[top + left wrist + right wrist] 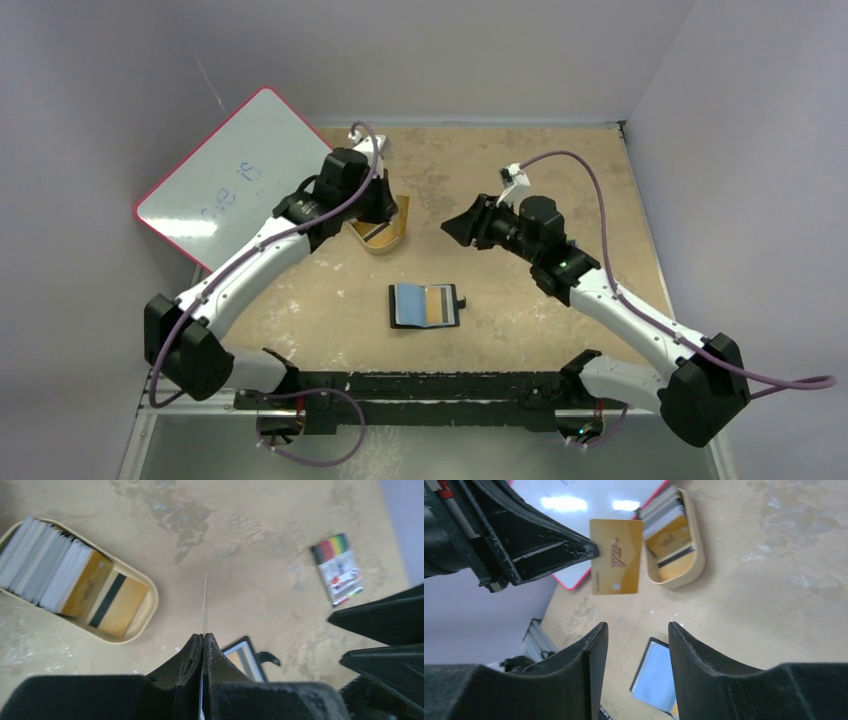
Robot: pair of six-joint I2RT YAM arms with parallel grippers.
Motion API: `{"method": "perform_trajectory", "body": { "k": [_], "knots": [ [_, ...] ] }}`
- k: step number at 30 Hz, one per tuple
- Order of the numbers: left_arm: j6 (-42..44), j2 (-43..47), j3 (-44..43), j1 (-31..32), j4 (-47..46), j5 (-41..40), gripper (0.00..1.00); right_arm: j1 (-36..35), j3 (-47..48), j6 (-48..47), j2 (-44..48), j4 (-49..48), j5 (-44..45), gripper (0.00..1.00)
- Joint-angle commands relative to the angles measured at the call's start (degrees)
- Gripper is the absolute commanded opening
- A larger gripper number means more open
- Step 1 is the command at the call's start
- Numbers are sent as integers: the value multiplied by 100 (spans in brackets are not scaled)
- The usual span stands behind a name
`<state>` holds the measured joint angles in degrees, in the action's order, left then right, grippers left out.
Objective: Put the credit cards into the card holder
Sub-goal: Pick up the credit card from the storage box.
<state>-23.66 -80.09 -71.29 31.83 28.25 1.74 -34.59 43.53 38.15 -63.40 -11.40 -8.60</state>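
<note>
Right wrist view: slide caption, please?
Left jaws pinch a gold credit card by its edge; right jaws stand open, card holder below.

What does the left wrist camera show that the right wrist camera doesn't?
Only the left wrist: the striped item on the table, and the card in the left hand seen edge-on as a thin line. Only the right wrist: that card's gold face, and the whiteboard behind it. Both: the tin, part of the open card holder, and the left hand shut on the card.
</note>
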Motion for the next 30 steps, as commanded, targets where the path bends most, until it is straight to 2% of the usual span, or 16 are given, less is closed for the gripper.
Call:
{"method": "perform_trajectory", "body": {
  "k": [1, 7, 10, 14, 19, 24, 27, 30],
  "knots": [
    [-765, 684, 424, -55, -899, 728, 0, 144, 332, 113, -8, -761, -1259, 51],
    [-1536, 1501, 1104, -63, -1835, 1686, 0, 516, 233, 668, -17, -1392, -2096, 51],
    [-1832, 1759, 1378, -64, -1994, 1738, 0, 648, 216, 721, 28, -1506, -2269, 51],
    [-2299, 1997, 1812, -63, -2509, 2087, 0, 750, 54, 1013, -44, -2009, -2798, 51],
    [-2892, 2234, 2292, -63, -3384, 2517, 0, 769, -96, 1162, -92, -2174, -2913, 52],
    [-3502, 2276, 2592, -63, -4238, 2929, 0, 769, -236, 1500, -302, -2749, -3270, 52],
    [-3561, 2353, 2698, -63, -4295, 2902, 0, 765, -375, 1677, -314, -3077, -3295, 46],
    [-3503, 2357, 2708, -63, -4137, 2901, 0, 767, -566, 1969, -350, -3571, -3356, 32]
  ]
}}
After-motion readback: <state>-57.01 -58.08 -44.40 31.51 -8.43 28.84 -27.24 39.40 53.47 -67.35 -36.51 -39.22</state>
